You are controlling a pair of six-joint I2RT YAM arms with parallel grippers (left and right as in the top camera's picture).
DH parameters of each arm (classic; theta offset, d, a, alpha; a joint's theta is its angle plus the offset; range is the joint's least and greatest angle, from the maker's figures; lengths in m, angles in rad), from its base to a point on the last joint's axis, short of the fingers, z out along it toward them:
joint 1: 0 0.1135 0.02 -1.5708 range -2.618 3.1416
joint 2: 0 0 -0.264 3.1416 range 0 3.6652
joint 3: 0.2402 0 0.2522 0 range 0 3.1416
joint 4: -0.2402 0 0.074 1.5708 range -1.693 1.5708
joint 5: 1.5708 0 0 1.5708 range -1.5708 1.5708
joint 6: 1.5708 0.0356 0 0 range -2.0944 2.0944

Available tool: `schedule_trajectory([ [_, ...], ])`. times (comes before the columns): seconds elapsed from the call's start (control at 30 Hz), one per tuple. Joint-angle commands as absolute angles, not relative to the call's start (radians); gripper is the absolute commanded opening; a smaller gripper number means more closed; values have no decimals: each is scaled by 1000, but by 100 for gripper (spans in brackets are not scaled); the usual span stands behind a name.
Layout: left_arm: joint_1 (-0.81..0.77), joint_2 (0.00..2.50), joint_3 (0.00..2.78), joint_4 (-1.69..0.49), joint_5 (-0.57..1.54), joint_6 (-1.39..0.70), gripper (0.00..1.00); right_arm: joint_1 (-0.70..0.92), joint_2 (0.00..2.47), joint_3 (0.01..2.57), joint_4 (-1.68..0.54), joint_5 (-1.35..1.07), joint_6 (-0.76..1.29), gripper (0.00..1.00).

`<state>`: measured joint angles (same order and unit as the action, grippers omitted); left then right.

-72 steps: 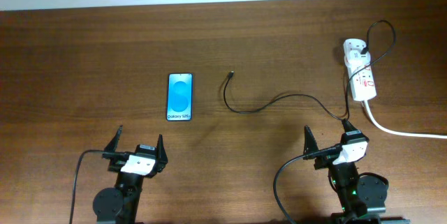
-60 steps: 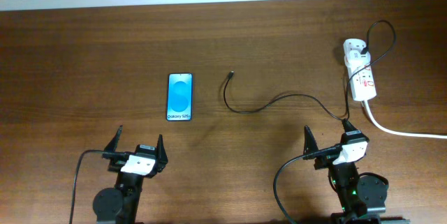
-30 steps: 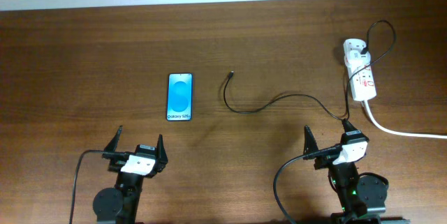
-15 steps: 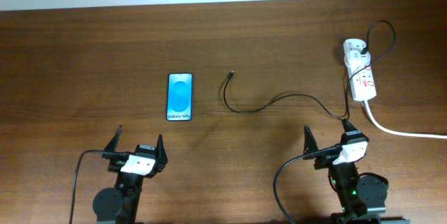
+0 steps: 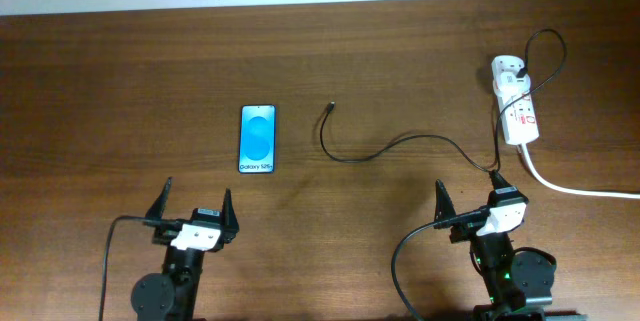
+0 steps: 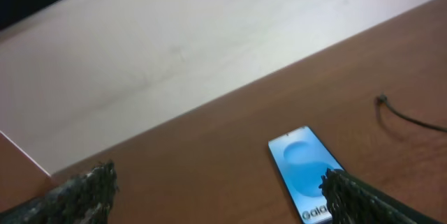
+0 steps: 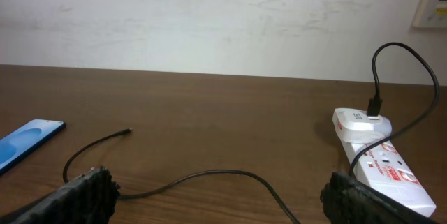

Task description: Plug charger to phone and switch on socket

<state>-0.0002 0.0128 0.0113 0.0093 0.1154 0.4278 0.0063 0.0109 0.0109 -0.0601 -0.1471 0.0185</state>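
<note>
The phone (image 5: 257, 139) lies flat at centre-left, blue screen up; it also shows in the left wrist view (image 6: 305, 172) and the right wrist view (image 7: 24, 143). The charger cable (image 5: 400, 142) runs from its loose plug tip (image 5: 329, 108) to the black adapter (image 5: 524, 67) plugged in the socket (image 5: 516, 101), a white power strip at the right. The cable (image 7: 209, 175) and socket (image 7: 380, 161) show in the right wrist view. My left gripper (image 5: 193, 210) is open and empty, near the front edge below the phone. My right gripper (image 5: 467, 197) is open and empty, near the cable's bend.
The strip's thick white cord (image 5: 580, 191) runs off to the right edge. A pale wall (image 7: 209, 21) stands behind the table's far edge. Black robot wires (image 5: 405, 261) loop beside each arm base at the front.
The left gripper has shifted very slightly; the view from it is tilted. Nothing else has moved.
</note>
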Motion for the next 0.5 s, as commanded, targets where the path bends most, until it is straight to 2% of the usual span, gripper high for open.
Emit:
schedule_trajectory([
  [0.0,1,5,9,41,147,440,99,13,4,6,-65,-153,19,98],
  [0.07,1,5,9,27,206,439,99,13,4,6,-64,-153,19,98],
  [0.33,1,14,17,22,202,276,99,13,4,6,-64,-153,19,98],
  [0.47,1,14,37,23,199,258,99,13,4,6,-64,-153,19,98],
])
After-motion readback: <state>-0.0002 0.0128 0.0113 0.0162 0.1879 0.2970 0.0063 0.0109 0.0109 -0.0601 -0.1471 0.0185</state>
